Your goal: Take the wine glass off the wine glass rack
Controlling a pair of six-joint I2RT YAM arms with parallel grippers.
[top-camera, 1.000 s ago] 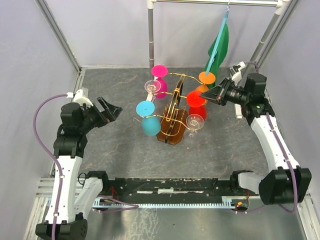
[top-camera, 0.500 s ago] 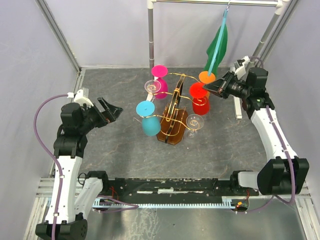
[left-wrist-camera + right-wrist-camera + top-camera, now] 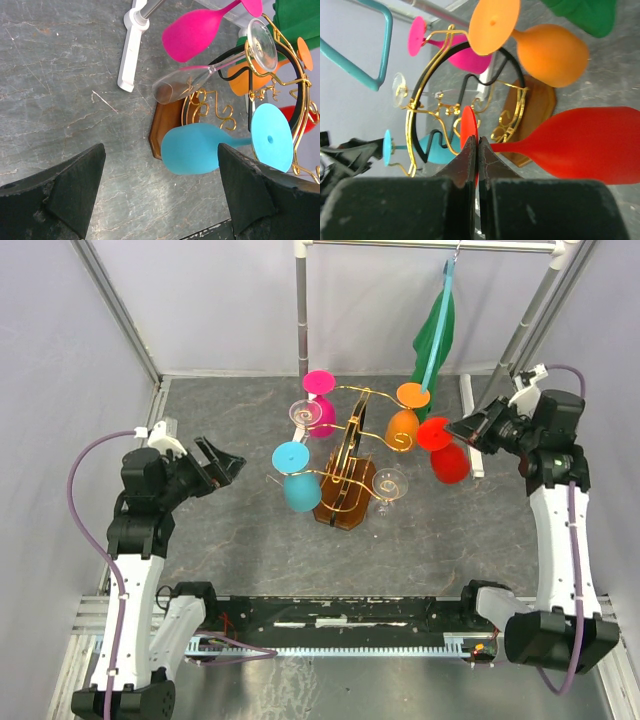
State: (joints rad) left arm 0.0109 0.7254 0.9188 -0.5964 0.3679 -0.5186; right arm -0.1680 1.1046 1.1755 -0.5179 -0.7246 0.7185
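The wine glass rack [image 3: 345, 508] stands mid-table on its brown wooden base, gold wire arms curling outward. A red wine glass [image 3: 447, 458] hangs upside down in the air to the right of the rack, apart from its arms. My right gripper [image 3: 466, 428] is shut on the rim of the glass's foot; in the right wrist view the red foot disc sits edge-on between the closed fingertips [image 3: 478, 142] and the red bowl [image 3: 592, 142] points right. My left gripper [image 3: 226, 462] hangs open at the left, empty, facing the rack [image 3: 167, 120].
Still on the rack hang a pink glass [image 3: 320, 405], an orange glass [image 3: 403, 422], a blue glass [image 3: 299, 487] and two clear glasses [image 3: 302, 413] [image 3: 389, 483]. A green cloth on a teal hanger [image 3: 437, 335] dangles from the grey rail [image 3: 430, 245] behind.
My right gripper has drawn the red glass off the rack arm and carried it to the right, away from the orange glass. The left arm has stayed still.
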